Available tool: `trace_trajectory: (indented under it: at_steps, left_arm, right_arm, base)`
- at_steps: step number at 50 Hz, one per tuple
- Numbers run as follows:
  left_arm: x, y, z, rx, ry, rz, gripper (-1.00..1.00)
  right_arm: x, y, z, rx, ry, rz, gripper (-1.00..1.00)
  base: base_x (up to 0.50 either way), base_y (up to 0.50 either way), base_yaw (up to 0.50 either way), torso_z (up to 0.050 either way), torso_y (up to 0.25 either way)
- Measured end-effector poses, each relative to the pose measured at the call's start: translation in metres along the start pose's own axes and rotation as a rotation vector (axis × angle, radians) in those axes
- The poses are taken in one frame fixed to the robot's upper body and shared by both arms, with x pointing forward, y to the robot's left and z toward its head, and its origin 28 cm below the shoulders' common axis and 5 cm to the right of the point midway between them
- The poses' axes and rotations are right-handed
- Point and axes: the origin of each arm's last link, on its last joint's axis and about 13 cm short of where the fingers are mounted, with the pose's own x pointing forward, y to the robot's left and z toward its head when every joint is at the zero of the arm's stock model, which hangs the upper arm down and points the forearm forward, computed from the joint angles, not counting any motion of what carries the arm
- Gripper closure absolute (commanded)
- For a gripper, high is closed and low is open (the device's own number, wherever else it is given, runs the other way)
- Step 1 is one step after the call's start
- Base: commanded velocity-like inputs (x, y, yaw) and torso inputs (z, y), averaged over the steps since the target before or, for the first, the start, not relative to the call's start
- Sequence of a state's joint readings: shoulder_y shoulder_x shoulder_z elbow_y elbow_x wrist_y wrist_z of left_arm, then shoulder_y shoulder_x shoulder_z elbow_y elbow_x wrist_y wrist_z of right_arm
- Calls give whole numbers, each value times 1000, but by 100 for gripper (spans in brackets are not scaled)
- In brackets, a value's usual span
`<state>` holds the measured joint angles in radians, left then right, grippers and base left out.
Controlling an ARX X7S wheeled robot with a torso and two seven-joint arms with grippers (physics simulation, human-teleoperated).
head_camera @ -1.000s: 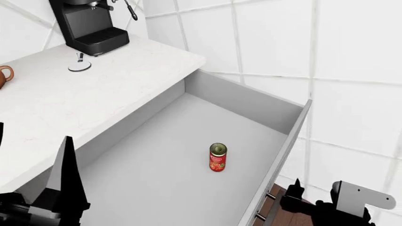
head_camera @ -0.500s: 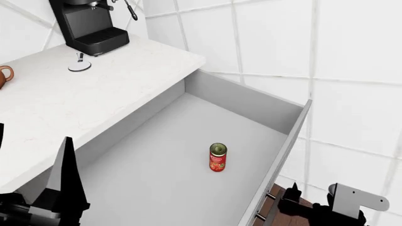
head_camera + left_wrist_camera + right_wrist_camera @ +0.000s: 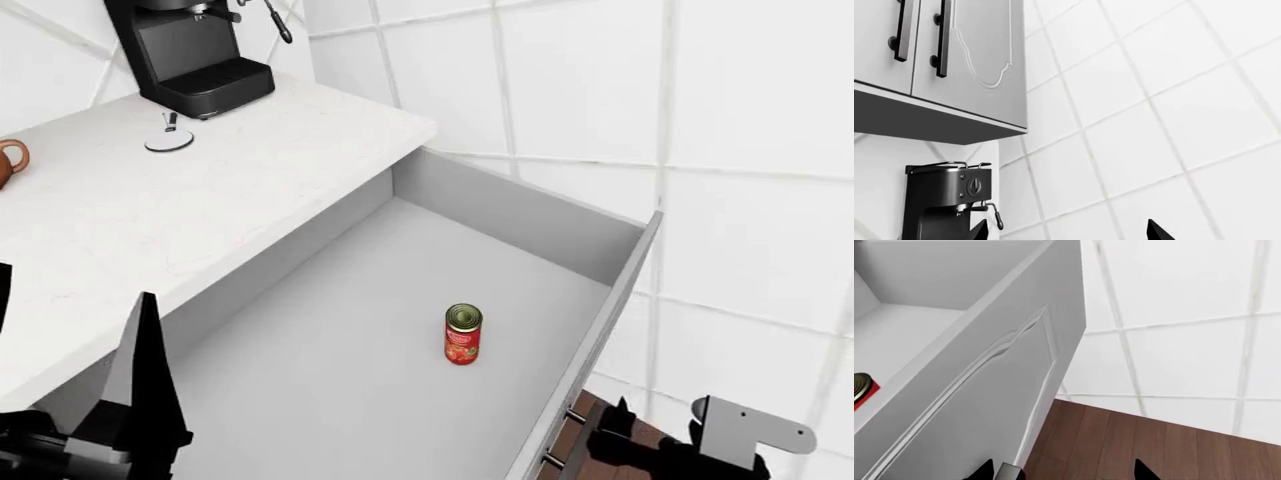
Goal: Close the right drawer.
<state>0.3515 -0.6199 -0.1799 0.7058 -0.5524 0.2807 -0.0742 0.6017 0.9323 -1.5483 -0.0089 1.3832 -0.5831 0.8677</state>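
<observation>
White tiled wall behind, the right drawer (image 3: 400,330) gapes pale-grey; right gripper (image 3: 1061,471) spread, empty.

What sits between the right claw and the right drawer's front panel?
The drawer's handle. In the right wrist view the right claw faces the right drawer front with the handle right by its left finger. The head view agrees.

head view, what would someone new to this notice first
The right drawer stands pulled wide open below the white countertop, filling the middle of the head view, with a lone red can lying on its pale floor. A black coffee machine sits at the counter's far end against the tiled wall. The right gripper is low, just outside the drawer front.
</observation>
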Motion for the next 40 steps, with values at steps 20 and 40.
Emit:
trace_trajectory:
  at_steps: [20, 40]
  left_arm:
    - [-1, 1, -1, -3, 3, 4, -100]
    - [-2, 3, -3, -1, 9, 9, -100]
  right_arm:
    - [3, 4, -1, -4, 8, 21, -100]
    - [7, 11, -1, -4, 10, 58, -100]
  base:
    - [0, 0, 0, 0, 0]
    - [0, 0, 0, 0, 0]
